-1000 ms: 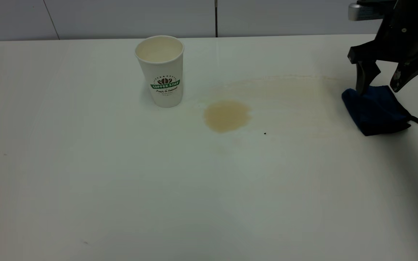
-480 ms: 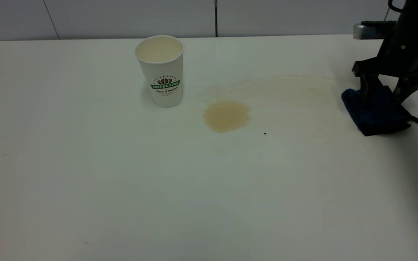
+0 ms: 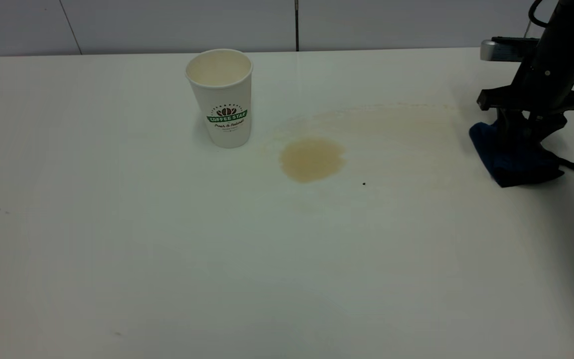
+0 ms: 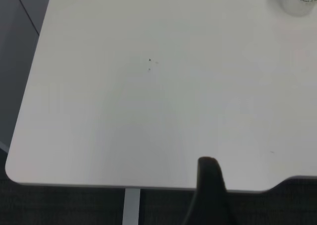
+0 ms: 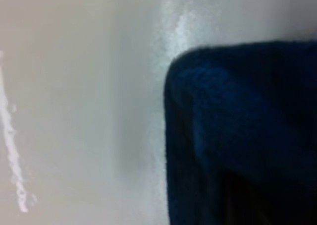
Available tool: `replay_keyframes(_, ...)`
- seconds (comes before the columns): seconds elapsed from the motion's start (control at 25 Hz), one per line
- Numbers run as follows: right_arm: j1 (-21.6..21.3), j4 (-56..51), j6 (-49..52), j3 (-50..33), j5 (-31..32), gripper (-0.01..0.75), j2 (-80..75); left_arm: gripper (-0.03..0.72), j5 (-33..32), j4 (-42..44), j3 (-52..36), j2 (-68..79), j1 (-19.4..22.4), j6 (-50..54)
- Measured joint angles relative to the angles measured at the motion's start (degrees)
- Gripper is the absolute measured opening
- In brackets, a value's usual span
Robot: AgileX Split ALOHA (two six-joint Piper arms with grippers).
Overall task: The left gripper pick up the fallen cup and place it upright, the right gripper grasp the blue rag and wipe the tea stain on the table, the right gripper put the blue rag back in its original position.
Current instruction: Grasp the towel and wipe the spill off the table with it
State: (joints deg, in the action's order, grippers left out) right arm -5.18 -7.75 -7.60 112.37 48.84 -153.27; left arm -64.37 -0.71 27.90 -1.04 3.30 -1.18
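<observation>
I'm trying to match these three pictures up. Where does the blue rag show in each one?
Exterior view: the blue rag lies at the table's right edge, under the right hand.
Left wrist view: not in it.
Right wrist view: the rag fills the side of the picture.
Shared landmark: the white table, also bare beside the rag.

Cup upright, white; tea stain beside; blue rag crumpled far right.

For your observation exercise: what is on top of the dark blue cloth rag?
The black two-fingered right gripper presses down onto the dark blue cloth rag, fingers closed into its folds. The fingertips and the white table beneath the rag are hidden.
</observation>
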Motion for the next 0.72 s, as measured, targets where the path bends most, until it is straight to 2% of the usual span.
replay_keyframes(0.08, 0.5, -0.8, -1.9, 0.2, 0.5, 0.126, -0.1, 0.579, 0.0, 0.0, 0.0, 0.0, 0.0, 0.0)
replay_keyframes(0.16, 1.3, -0.6, -3.9, 0.3, 0.7, 0.065, -0.1, 0.579, 0.0, 0.0, 0.0, 0.0, 0.0, 0.0)
replay_keyframes(0.32, 4.8, -0.5, -5.3, 1.0, 1.4, 0.059, -0.2, 0.579, 0.0, 0.0, 0.0, 0.0, 0.0, -0.1)
replay_keyframes(0.72, 23.2, -3.0, -5.0, 4.9, 4.3, 0.059, -1.6, 0.579, 0.0, 0.0, 0.0, 0.0, 0.0, -0.1)
